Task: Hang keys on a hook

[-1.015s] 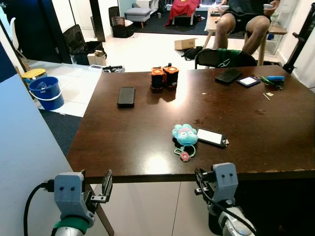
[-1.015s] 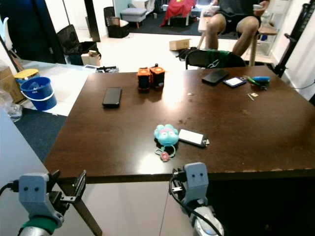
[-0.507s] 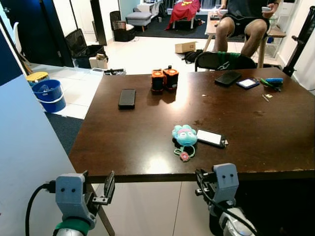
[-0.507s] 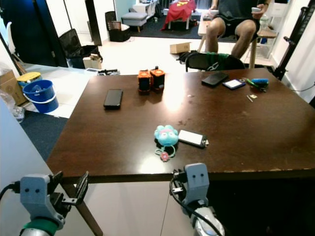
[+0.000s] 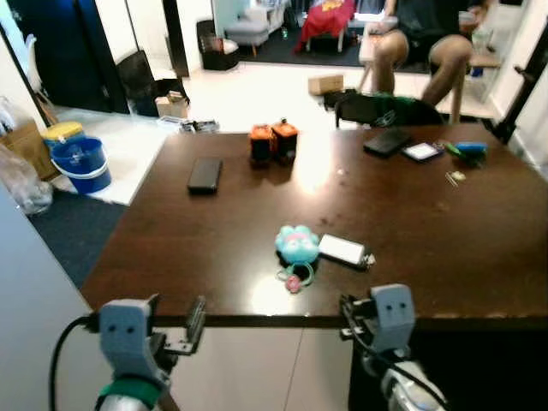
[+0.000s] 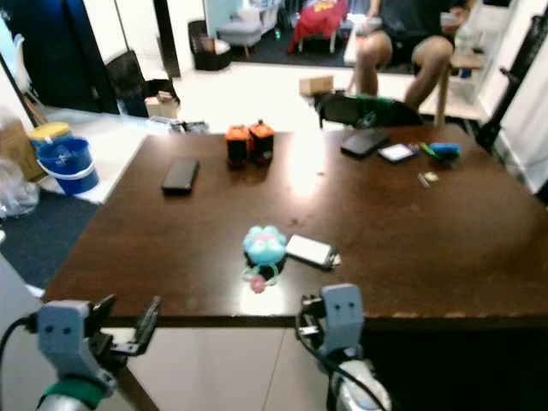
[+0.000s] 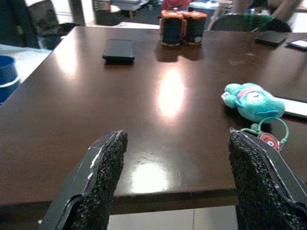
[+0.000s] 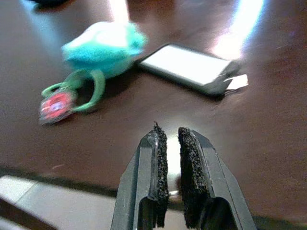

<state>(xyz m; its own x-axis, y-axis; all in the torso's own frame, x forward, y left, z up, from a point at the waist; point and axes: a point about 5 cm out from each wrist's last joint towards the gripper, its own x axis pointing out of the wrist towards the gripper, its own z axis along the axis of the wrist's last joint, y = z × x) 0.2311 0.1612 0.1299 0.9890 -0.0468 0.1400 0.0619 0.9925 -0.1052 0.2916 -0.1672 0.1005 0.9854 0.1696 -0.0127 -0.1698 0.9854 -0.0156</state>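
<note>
The keys are a teal plush keychain (image 5: 296, 245) with a green ring and a small red charm (image 5: 294, 283). They lie on the dark wooden table (image 5: 428, 223) near its front edge, beside a white phone (image 5: 344, 250). My left gripper (image 7: 175, 182) is held low before the table edge, left of the keychain, its fingers (image 7: 103, 177) wide apart and empty. My right gripper (image 8: 169, 139) hovers at the table edge just in front of the keychain (image 8: 103, 48) and is shut on nothing.
Farther back on the table lie a black phone (image 5: 205, 175), two orange-and-black cylinders (image 5: 274, 143) and several small devices (image 5: 402, 145). A chair (image 5: 385, 107) stands behind the table with a seated person (image 5: 419, 34) beyond. A blue bucket (image 5: 81, 163) stands on the floor at left.
The whole picture has shifted and blurred, so the camera has moved and the table now sits more to the left. Both grippers keep their pose. The keychain has not moved on the table.
</note>
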